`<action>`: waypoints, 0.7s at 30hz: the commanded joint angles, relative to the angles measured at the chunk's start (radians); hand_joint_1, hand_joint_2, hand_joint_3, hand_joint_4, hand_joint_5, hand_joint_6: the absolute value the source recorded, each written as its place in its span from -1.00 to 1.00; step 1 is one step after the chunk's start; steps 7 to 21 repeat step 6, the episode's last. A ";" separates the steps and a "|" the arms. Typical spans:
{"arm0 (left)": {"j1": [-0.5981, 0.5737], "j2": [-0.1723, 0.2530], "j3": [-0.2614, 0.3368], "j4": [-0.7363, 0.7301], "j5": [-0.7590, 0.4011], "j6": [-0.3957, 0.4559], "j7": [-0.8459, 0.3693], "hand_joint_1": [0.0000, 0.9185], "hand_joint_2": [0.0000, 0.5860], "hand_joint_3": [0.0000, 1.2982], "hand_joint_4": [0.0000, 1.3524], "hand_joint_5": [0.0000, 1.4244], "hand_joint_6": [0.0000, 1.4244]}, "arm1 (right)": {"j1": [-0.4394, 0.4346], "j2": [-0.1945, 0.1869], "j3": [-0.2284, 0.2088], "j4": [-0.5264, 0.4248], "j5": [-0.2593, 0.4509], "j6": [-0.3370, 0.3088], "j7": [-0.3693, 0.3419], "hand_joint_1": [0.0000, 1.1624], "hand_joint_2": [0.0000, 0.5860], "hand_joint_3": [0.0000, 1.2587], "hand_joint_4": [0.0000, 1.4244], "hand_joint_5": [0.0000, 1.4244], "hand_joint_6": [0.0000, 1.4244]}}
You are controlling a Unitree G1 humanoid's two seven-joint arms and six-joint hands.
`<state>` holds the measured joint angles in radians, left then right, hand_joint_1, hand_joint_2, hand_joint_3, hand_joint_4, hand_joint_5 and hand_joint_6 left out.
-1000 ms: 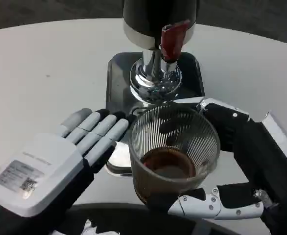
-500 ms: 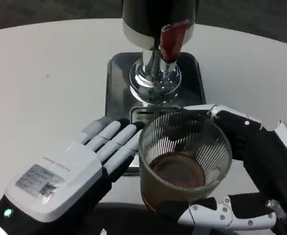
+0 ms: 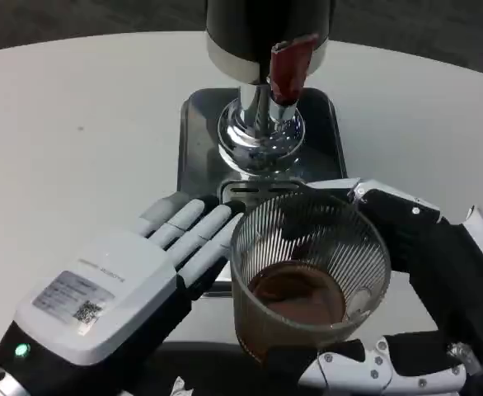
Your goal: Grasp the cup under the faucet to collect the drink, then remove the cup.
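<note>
Your right hand's fingers (image 3: 406,210) wrap the far right side of the cup (image 3: 307,276), with another finger lying along its near base, so the right hand (image 3: 427,289) is holding the ribbed glass. Your left hand (image 3: 114,301) lies flat with its fingers straight and close together, tips at the cup's left wall; whether they actually press the glass, you cannot tell.

The cup is held in the air near you, in front of the faucet (image 3: 291,66) with its red handle, above the near edge of the dark drip tray (image 3: 196,140). It holds brown drink in its lower part.

Watch the tilt: the drink could slosh over the rim if you swing the cup away quickly. The glass is smooth and ribbed, so a loose hold may let it slip or rotate. The left fingers could nudge the cup sideways if they push in.

A white label with a small square code sits on the back of your left hand; its print is too small to read.
</note>
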<state>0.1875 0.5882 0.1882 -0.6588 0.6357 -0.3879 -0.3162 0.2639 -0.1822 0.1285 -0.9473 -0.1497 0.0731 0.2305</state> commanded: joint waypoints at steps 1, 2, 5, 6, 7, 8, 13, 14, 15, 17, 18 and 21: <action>0.017 0.004 0.007 -0.001 0.001 0.006 -0.006 -1.00 -1.00 -1.00 -1.00 -1.00 -1.00 | -0.001 0.003 0.007 -0.037 0.009 -0.034 -0.010 0.90 -0.47 0.14 0.26 0.33 0.83; 0.019 0.004 0.008 -0.003 0.000 0.007 -0.006 -1.00 -1.00 -1.00 -1.00 -1.00 -1.00 | -0.002 0.002 0.009 -0.039 0.007 -0.034 -0.009 0.90 -0.47 0.14 0.26 0.33 0.83; 0.021 0.004 0.011 -0.008 -0.004 0.012 -0.008 -1.00 -1.00 -1.00 -1.00 -1.00 -1.00 | 0.000 0.002 0.016 -0.045 0.003 -0.029 -0.009 0.90 -0.47 0.14 0.26 0.33 0.83; 0.022 0.005 0.012 -0.009 -0.004 0.012 -0.009 -1.00 -1.00 -1.00 -1.00 -1.00 -1.00 | 0.002 0.003 0.018 -0.046 0.002 -0.029 -0.010 0.90 -0.47 0.14 0.26 0.33 0.83; 0.022 0.005 0.012 -0.009 -0.004 0.012 -0.009 -1.00 -1.00 -1.00 -1.00 -1.00 -1.00 | 0.002 0.003 0.018 -0.046 0.002 -0.029 -0.010 0.90 -0.47 0.14 0.26 0.33 0.83; 0.022 0.005 0.012 -0.009 -0.004 0.012 -0.009 -1.00 -1.00 -1.00 -1.00 -1.00 -1.00 | 0.002 0.003 0.018 -0.046 0.002 -0.029 -0.010 0.90 -0.47 0.14 0.26 0.33 0.83; 0.022 0.005 0.012 -0.009 -0.004 0.012 -0.009 -1.00 -1.00 -1.00 -1.00 -1.00 -1.00 | 0.002 0.003 0.018 -0.046 0.002 -0.029 -0.010 0.90 -0.47 0.14 0.26 0.33 0.83; 0.022 0.005 0.012 -0.009 -0.004 0.012 -0.009 -1.00 -1.00 -1.00 -1.00 -1.00 -1.00 | 0.002 0.003 0.018 -0.046 0.002 -0.029 -0.010 0.90 -0.47 0.14 0.26 0.33 0.83; 0.022 0.005 0.012 -0.009 -0.004 0.012 -0.009 -1.00 -1.00 -1.00 -1.00 -1.00 -1.00 | 0.002 0.003 0.018 -0.046 0.002 -0.029 -0.010 0.90 -0.47 0.14 0.26 0.33 0.83; 0.022 0.005 0.012 -0.009 -0.004 0.012 -0.009 -1.00 -1.00 -1.00 -1.00 -1.00 -1.00 | 0.002 0.003 0.018 -0.046 0.002 -0.029 -0.010 0.90 -0.47 0.14 0.26 0.33 0.83; 0.022 0.005 0.012 -0.009 -0.004 0.012 -0.009 -1.00 -1.00 -1.00 -1.00 -1.00 -1.00 | 0.002 0.003 0.018 -0.046 0.002 -0.029 -0.010 0.90 -0.47 0.14 0.26 0.33 0.83; 0.022 0.005 0.012 -0.009 -0.004 0.012 -0.009 -1.00 -1.00 -1.00 -1.00 -1.00 -1.00 | 0.002 0.003 0.018 -0.046 0.002 -0.029 -0.010 0.90 -0.47 0.14 0.26 0.33 0.83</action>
